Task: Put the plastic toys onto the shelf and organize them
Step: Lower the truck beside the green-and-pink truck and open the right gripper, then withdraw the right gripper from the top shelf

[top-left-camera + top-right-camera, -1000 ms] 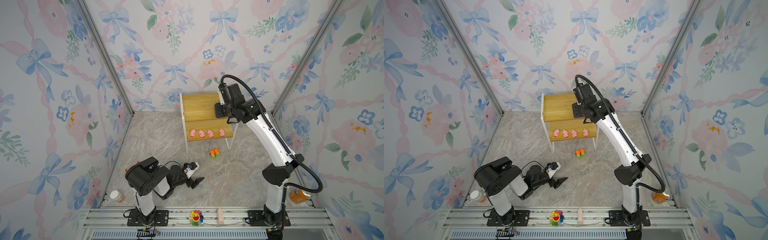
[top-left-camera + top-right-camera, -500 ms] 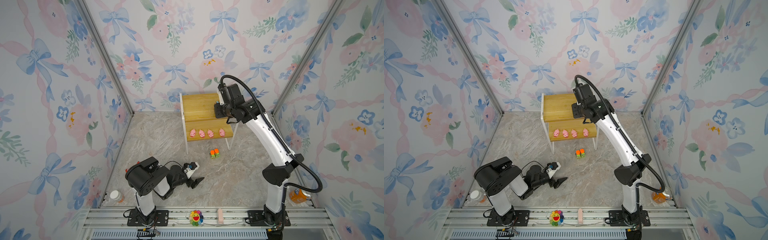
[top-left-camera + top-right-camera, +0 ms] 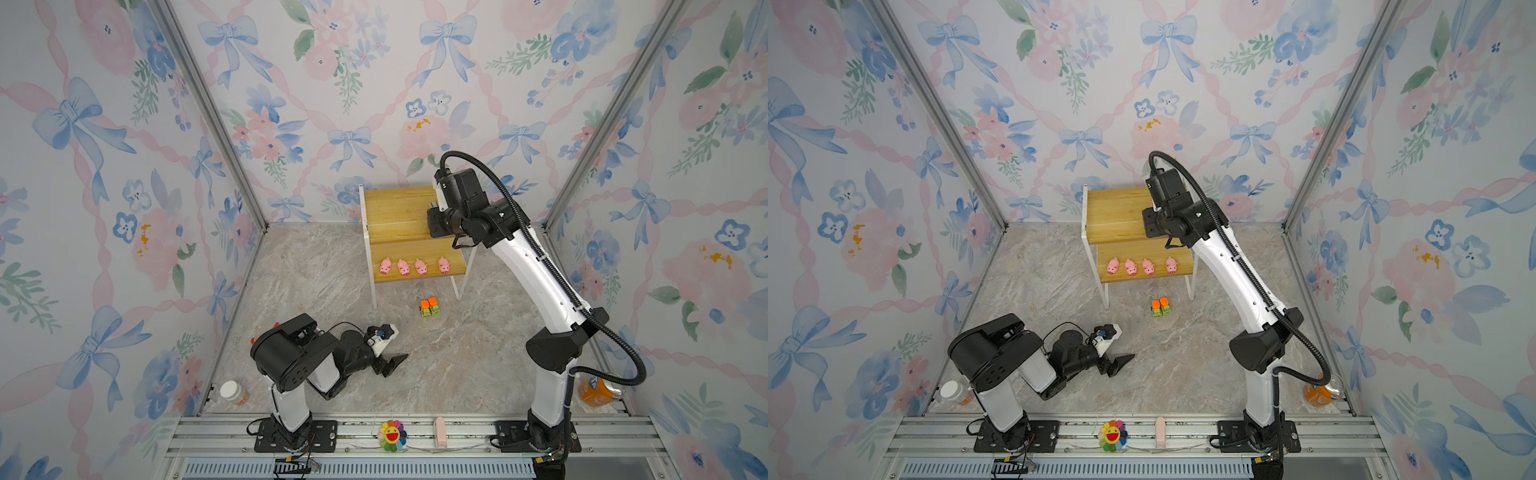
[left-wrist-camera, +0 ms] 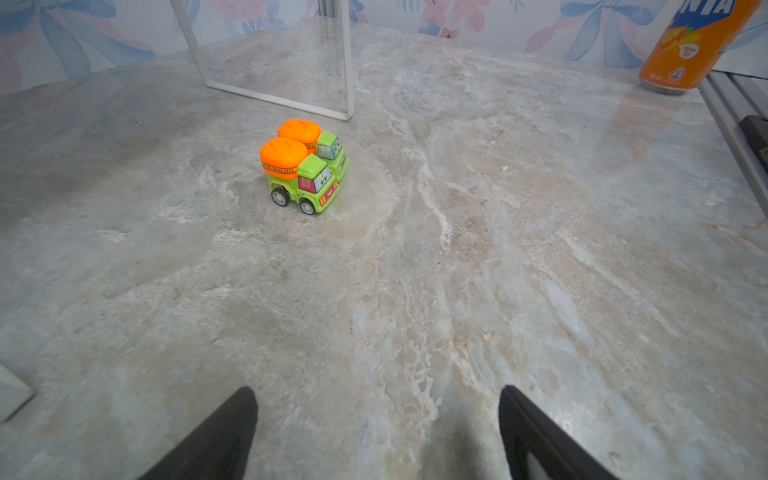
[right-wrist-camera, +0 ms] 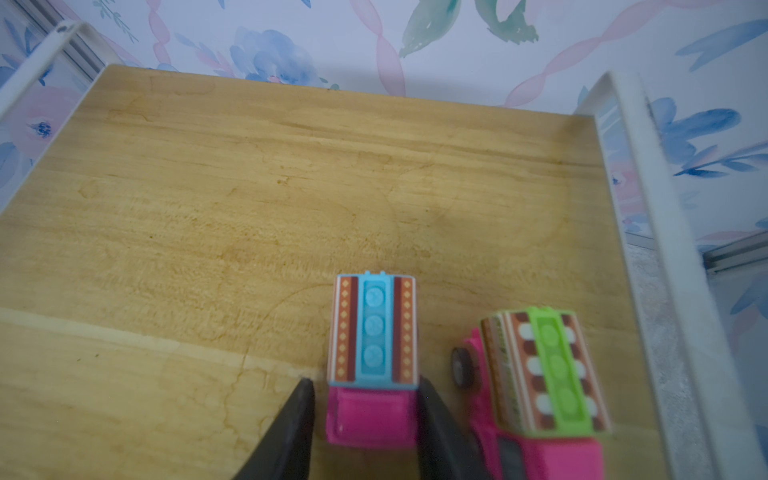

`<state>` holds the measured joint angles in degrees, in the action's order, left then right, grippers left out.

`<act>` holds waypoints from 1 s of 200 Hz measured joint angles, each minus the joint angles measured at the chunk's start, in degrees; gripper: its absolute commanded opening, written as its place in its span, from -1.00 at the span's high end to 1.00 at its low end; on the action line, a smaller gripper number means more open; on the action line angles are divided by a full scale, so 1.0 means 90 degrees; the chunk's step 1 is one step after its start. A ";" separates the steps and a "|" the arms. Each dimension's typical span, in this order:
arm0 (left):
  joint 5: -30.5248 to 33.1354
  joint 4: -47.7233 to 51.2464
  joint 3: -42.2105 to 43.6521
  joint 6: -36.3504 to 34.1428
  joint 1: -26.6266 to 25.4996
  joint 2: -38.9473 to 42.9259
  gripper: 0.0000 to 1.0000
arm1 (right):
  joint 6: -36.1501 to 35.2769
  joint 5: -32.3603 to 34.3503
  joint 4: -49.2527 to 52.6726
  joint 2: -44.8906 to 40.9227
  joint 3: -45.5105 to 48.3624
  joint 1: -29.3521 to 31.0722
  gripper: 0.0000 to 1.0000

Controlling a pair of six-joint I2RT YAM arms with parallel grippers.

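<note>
A pink truck with a blue-striped top [image 5: 372, 353] stands on the shelf's upper board [image 5: 249, 187] between the fingers of my right gripper [image 5: 365, 380]. The gripper is open, with a narrow gap on one side of the cab. Beside it stands a second pink truck with a green stripe [image 5: 540, 374]. Several pink pigs [image 3: 403, 267] line the lower board. Two green trucks with orange tops [image 3: 429, 308] [image 4: 299, 174] stand side by side on the floor before the shelf [image 3: 1117, 212]. My left gripper [image 4: 376, 390] [image 3: 397, 365] rests low and open, well short of them, with nothing in it.
An orange soda can [image 3: 596, 390] [image 4: 694, 41] stands at the near right corner. A white-capped bottle [image 3: 232, 391] is at the near left. A rainbow flower [image 3: 392, 434] and a small pink piece [image 3: 439, 432] sit on the front rail. The shelf's white legs [image 4: 349, 62] rise behind the green trucks.
</note>
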<state>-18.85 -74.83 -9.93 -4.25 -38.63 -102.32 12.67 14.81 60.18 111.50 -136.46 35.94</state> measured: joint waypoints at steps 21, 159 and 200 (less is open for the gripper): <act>0.0000 0.0000 0.0000 0.0000 0.0000 0.0000 -0.83 | 0.0000 -0.0024 0.0000 -0.0124 0.0107 0.0002 0.16; 0.0068 0.0000 0.0000 0.0005 0.0024 0.0002 -0.86 | -0.0172 -0.0505 -0.0903 -0.3288 0.3347 0.0250 -0.15; 0.0068 0.0109 0.0000 0.0051 0.0104 0.0141 -0.89 | 0.0095 -0.0916 -0.1987 -0.4976 0.6377 0.0257 -0.15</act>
<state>-18.24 -73.84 -9.93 -3.79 -37.69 -101.06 13.52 6.57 42.30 66.72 -79.07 38.26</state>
